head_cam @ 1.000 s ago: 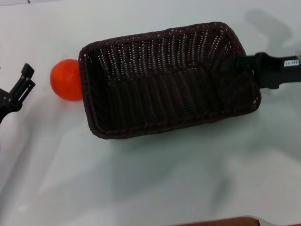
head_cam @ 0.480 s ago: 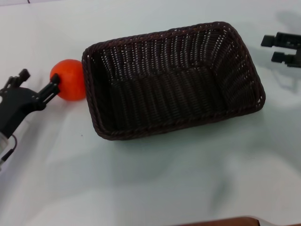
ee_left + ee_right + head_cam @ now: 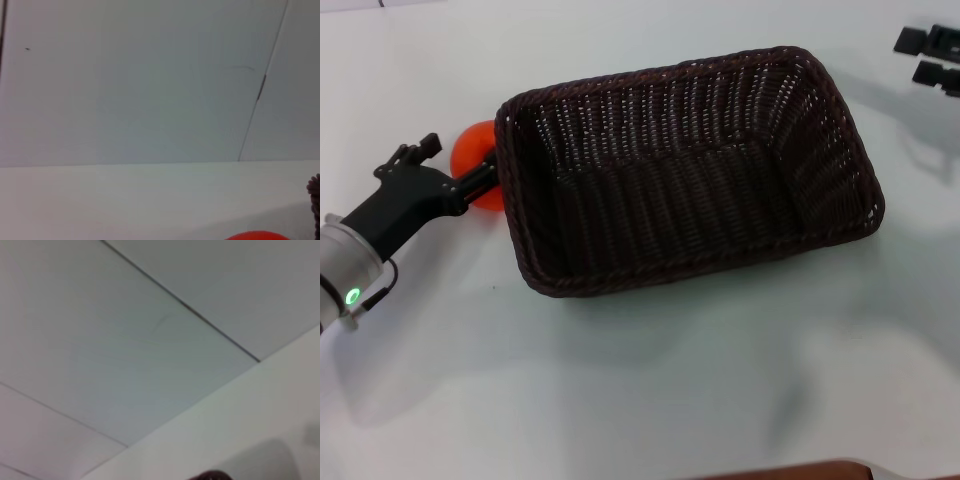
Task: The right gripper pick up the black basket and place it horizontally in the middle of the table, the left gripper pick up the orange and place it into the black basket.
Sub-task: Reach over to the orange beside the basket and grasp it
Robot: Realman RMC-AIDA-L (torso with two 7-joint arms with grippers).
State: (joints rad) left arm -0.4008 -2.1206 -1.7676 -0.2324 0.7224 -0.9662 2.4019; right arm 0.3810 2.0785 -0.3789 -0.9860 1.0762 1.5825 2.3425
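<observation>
At the left edge of the table (image 3: 620, 400), the left gripper (image 3: 460, 172) reaches in from a ribbed silver wrist with a green light lit on it. Its black fingers (image 3: 475, 184) are spread open at the orange (image 3: 477, 150), one reaching across the fruit and the other off its left side, but whether the first presses on the skin cannot be told from the head view. The orange sits on the tabletop toward the left edge, touching or just beside the short left wall of the black basket (image 3: 685, 170). In the left wrist view only the top curve of the orange (image 3: 257, 235) shows, with a scrap of the basket's woven rim (image 3: 314, 192) beside it.

The black basket lies flat in the middle of the table, open side up, its long sides running roughly left to right with the right end turned somewhat toward the far edge. Nothing lies inside it.

Near the far right corner of the table, the right gripper (image 3: 932, 57) is well apart from the basket, its two slim black jaws parted and holding nothing. The right wrist view shows a dark sliver of the basket's rim (image 3: 210, 475).
</observation>
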